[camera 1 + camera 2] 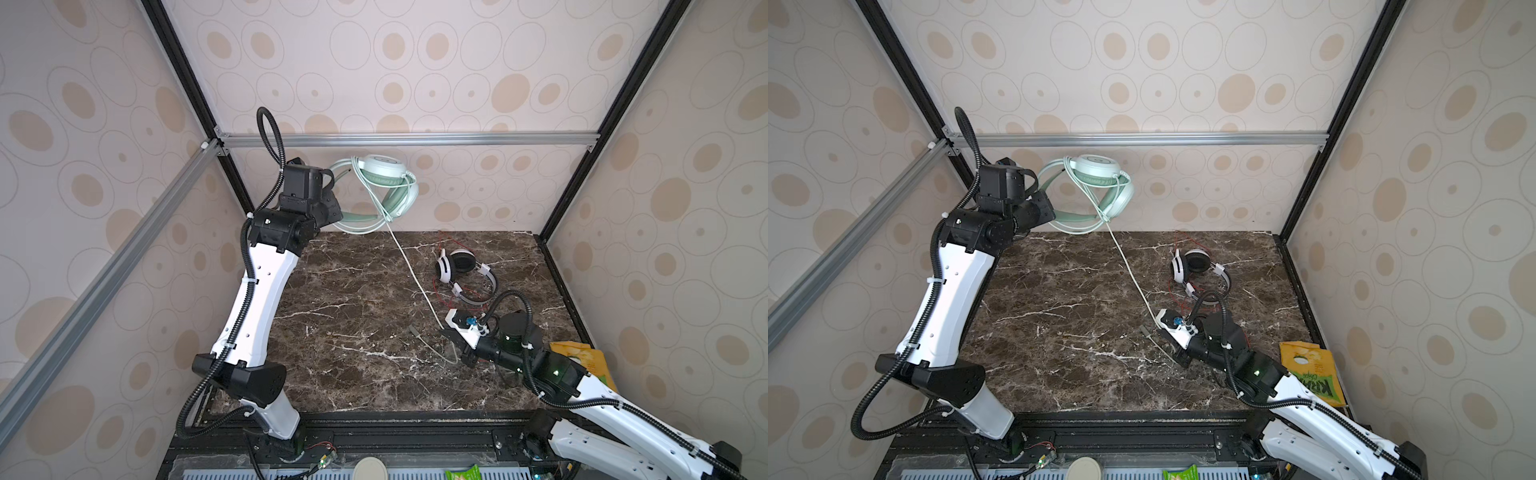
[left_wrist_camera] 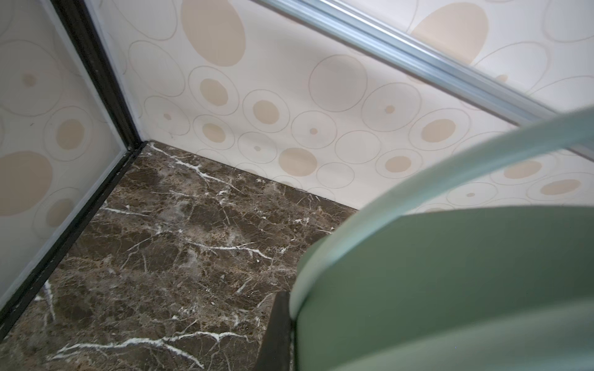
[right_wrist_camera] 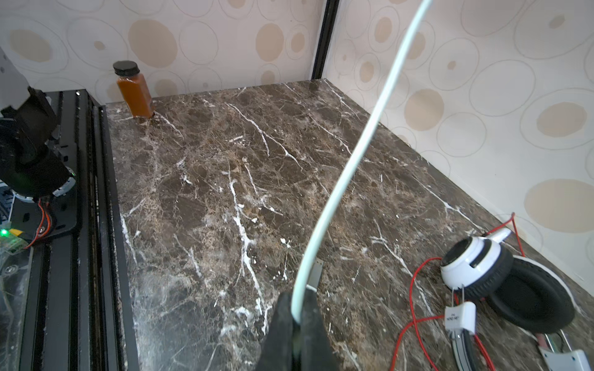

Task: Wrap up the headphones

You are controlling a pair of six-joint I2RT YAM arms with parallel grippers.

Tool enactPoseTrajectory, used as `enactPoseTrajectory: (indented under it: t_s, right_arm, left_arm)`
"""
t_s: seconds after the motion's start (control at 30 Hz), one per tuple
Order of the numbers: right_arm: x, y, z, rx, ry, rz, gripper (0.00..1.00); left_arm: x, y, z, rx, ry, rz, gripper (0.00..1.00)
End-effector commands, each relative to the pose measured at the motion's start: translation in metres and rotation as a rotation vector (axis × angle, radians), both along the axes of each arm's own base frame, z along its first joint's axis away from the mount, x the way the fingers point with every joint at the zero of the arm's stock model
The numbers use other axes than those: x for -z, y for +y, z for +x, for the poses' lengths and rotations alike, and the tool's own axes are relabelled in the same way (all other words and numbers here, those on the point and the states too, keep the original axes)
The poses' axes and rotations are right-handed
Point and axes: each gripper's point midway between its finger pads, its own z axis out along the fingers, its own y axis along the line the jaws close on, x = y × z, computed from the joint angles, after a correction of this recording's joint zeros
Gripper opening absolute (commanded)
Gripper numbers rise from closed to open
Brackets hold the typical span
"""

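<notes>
The pale green cable (image 3: 340, 167) is pinched in my right gripper (image 3: 297, 308), held taut for winding, while my left gripper (image 1: 334, 214) clamps the mint-green headset (image 1: 382, 170) by its headband (image 2: 450, 289), raised above the table (image 1: 353, 291).

Lab rig: aluminium frame (image 1: 407, 139), wallpapered panels (image 1: 415, 62)

Dark marble tabletop (image 1: 353, 311), white-and-black headset (image 1: 451, 266) lying toward the right, spice bottle (image 3: 135, 93) upright
</notes>
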Motion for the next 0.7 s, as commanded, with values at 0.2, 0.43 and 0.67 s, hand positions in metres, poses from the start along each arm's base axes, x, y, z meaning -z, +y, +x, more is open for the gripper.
enactPoseTrajectory:
  t_s: [0.2, 0.43, 0.67]
  right_arm:
    - [-0.008, -0.038, 0.013, 0.188, -0.076, -0.236, 0.00]
    - [-0.031, -0.042, 0.014, 0.189, -0.175, -0.237, 0.00]
    - [-0.071, -0.021, 0.015, 0.119, -0.288, -0.319, 0.00]
  left_arm:
    - [0.003, 0.012, 0.008, -0.077, -0.052, -0.015, 0.00]
    - [0.027, 0.034, 0.010, -0.191, 0.007, 0.081, 0.00]
    - [0.065, 0.041, 0.005, -0.306, 0.109, 0.286, 0.00]
